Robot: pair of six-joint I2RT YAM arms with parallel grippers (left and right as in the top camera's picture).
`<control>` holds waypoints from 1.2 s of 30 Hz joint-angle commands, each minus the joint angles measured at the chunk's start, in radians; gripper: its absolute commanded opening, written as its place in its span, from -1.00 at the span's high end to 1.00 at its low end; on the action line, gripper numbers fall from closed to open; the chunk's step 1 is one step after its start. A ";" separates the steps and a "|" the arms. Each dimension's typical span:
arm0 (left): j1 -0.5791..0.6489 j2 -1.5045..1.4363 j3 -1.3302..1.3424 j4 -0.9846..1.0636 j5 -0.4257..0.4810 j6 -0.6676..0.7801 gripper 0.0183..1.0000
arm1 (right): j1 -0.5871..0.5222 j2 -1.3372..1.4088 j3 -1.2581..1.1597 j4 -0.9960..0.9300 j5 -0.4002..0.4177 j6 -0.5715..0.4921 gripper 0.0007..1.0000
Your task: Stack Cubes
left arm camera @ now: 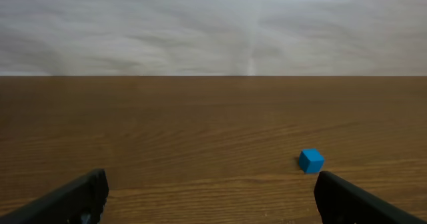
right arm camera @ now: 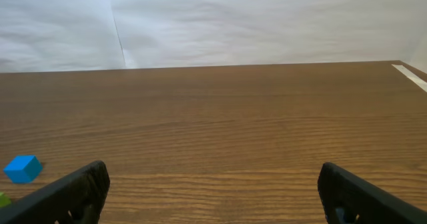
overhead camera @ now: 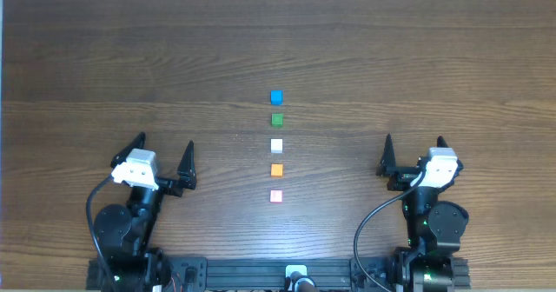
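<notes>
The blue cube [overhead camera: 276, 97] sits in the middle of the counter [overhead camera: 434, 49], farthest from the arms. In a straight line toward the arms come the green cube [overhead camera: 277, 120], the white cube [overhead camera: 276, 145], the orange cube [overhead camera: 277, 169] and the pink cube [overhead camera: 276, 195], each a little apart from the next. The left end effector [overhead camera: 165, 141] sits well off to the left, wide open and holding nothing. The right end effector [overhead camera: 413, 140] sits well off to the right, wide open and empty too. A green bit at the right wrist view's edge is maybe the green cube.

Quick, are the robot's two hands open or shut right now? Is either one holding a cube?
Left hand: open, holding nothing.
Right hand: open, holding nothing.
</notes>
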 commanded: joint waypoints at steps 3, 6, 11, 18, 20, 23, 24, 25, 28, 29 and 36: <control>0.004 -0.007 -0.007 0.003 0.003 0.014 -1.00 | -0.006 -0.010 -0.005 -0.003 -0.005 -0.001 -0.98; 0.004 -0.007 -0.007 0.003 0.003 0.014 -1.00 | -0.006 -0.010 -0.005 -0.003 -0.005 -0.001 -0.99; 0.004 -0.007 -0.007 0.003 0.003 0.014 -1.00 | -0.006 -0.010 -0.005 -0.003 -0.005 -0.001 -0.99; 0.004 -0.007 -0.007 0.003 0.003 0.014 -1.00 | -0.006 -0.010 -0.005 -0.003 -0.005 -0.001 -0.98; 0.004 -0.007 -0.007 0.003 0.003 0.014 -1.00 | -0.006 -0.010 -0.005 -0.003 -0.005 -0.001 -0.99; 0.004 -0.007 -0.007 0.003 0.020 -0.003 -1.00 | -0.006 -0.010 -0.005 -0.003 -0.005 -0.001 -0.98; 0.002 -0.006 -0.006 0.004 0.043 -0.026 -1.00 | -0.006 -0.010 -0.005 -0.003 -0.005 -0.001 -0.98; -0.002 -0.006 -0.003 0.004 0.055 -0.031 -1.00 | -0.005 -0.010 -0.005 -0.003 -0.005 -0.001 -0.99; -0.027 0.013 0.032 -0.010 0.072 -0.055 -1.00 | -0.006 -0.010 -0.005 -0.003 -0.005 -0.001 -0.98; -0.040 0.033 0.059 -0.023 0.085 -0.074 -1.00 | -0.006 -0.010 -0.005 -0.003 -0.005 -0.001 -0.98; -0.166 0.314 0.428 -0.214 0.302 -0.180 -1.00 | -0.006 -0.010 -0.005 -0.003 -0.005 -0.001 -0.98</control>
